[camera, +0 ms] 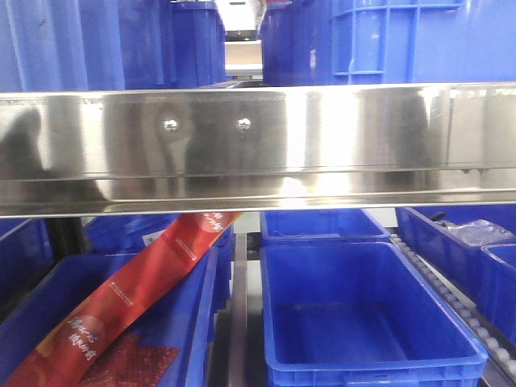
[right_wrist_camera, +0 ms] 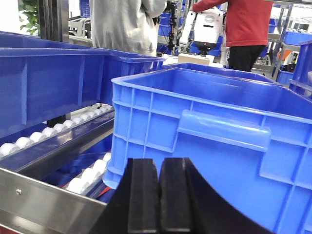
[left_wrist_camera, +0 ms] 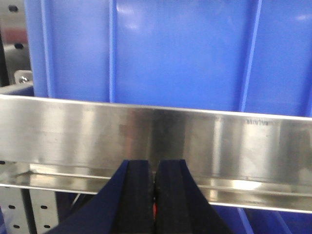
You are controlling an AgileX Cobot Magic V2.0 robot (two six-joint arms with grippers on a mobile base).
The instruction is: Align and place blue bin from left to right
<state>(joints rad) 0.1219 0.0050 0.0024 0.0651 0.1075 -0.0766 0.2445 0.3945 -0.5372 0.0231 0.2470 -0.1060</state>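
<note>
Across the front view, a wide polished steel rail [camera: 258,145] spanning the full width, two screw heads left of centre, blurred reflections on its face. Above the rail, tall blue crates packed side by side, a narrow gap between them near the middle. Below the rail, an open blue crate [camera: 363,322] at right, nothing in it, room above its rim up to the rail. At lower left, another blue crate [camera: 185,322] with a long red packet [camera: 137,298] leaning diagonally out of it; white writing on the packet, too blurred to read. Along the far right, a sloping track of white rollers [camera: 459,306].

From the right wrist, the blue bin [right_wrist_camera: 219,146] filling the centre, ribbed wall and moulded handle facing the camera, sitting on white rollers [right_wrist_camera: 87,178] behind a steel edge [right_wrist_camera: 44,204]. An open channel of rollers between the bin and a second blue crate [right_wrist_camera: 53,87] to its left. Two people standing in the background. Right gripper [right_wrist_camera: 159,195] low in front of the bin, black pads pressed together, nothing between them.

From the left wrist, a blue crate wall [left_wrist_camera: 170,53] close above a steel rail [left_wrist_camera: 156,141]; small stamped characters on the rail at right, illegible. Left gripper [left_wrist_camera: 155,195] below the rail, pads pressed together, a sliver of red at the seam.
</note>
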